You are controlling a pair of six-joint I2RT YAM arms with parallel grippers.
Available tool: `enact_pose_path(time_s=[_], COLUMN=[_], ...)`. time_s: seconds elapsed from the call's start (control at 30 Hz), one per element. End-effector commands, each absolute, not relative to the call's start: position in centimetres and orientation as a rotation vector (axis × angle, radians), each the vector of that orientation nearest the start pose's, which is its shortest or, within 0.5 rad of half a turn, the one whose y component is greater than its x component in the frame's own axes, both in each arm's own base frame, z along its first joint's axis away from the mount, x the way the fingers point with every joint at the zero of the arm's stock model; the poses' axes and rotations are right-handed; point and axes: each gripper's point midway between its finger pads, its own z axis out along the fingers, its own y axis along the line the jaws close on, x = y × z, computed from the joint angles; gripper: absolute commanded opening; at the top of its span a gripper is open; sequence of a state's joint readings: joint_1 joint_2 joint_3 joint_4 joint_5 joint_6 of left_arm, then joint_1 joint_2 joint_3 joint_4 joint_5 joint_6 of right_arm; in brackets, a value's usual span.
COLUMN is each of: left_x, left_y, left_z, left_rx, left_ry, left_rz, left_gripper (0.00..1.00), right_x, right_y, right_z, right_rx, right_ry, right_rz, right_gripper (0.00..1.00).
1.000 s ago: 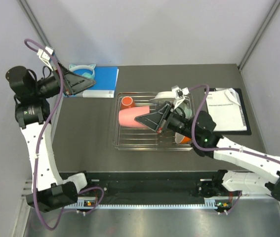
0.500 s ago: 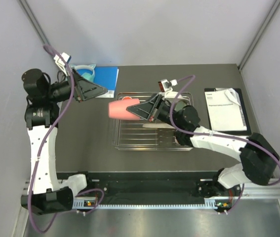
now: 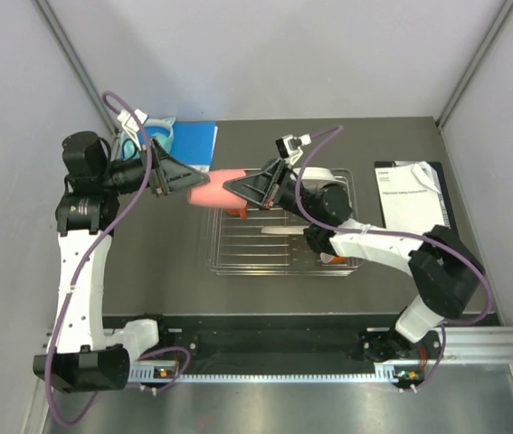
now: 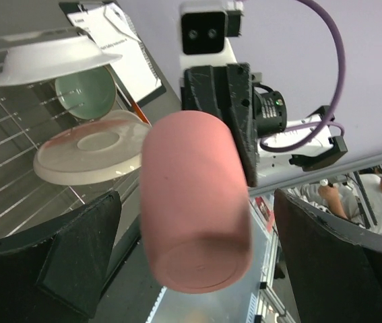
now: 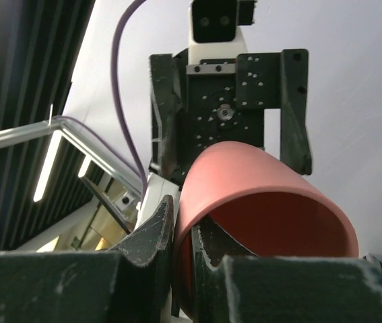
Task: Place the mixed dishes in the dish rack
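The left arm (image 3: 80,262) and right arm (image 3: 374,244) face each other, left jaws wide apart, right jaws pinched.

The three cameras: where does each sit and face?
Top external: above and behind the arms, looking down on the dish rack; both arms show, left pincer and right pincer meeting at the pink cup.
Left wrist: on the left arm, facing the right pincer and cup base; own open fingers at the bottom.
Right wrist: on the right arm, tilted up at the left pincer; own fingers pinch the cup's rim.
Shared: the cup; the wrist views face each other.
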State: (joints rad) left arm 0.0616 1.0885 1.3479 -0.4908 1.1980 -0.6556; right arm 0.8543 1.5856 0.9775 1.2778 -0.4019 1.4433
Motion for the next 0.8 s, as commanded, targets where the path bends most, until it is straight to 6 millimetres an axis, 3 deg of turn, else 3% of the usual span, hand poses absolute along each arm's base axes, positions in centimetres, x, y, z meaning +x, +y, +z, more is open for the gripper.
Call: enact_pose_path(time_s=[0.0, 0.2, 0.53, 0.67, 0.77], left_x=[21.7, 20.6, 20.8, 20.9, 21.0], left_y=[-16.6, -16.9, -17.4, -17.4, -17.3], left_z=[41.6, 42.1, 41.2, 41.1, 41.2], left_rx=[0.346, 0.367, 0.368, 0.371, 0.373], left_ry=[1.836, 1.834, 1.847, 1.845, 1.840], left_rz=[-1.522, -1.573, -1.575, -1.568, -1.558], left_gripper=[0.99, 0.99, 0.99, 0.86, 0.66], right_x=[19.5, 19.9, 20.8, 20.8, 20.8], right_y=[37.8, 38.1, 38.4, 38.9, 39.4], right_z=[46.3, 46.9, 48.1, 47.8, 47.2], right_rx=[-0.200, -0.200, -0.198, -0.192, -0.189], right_ry=[0.963, 0.921, 0.886, 0.896, 0.922], right_rz=[2.326, 2.334, 2.331, 2.341, 2.351], right_gripper=[0.00, 0.00, 0.00, 0.00, 0.00])
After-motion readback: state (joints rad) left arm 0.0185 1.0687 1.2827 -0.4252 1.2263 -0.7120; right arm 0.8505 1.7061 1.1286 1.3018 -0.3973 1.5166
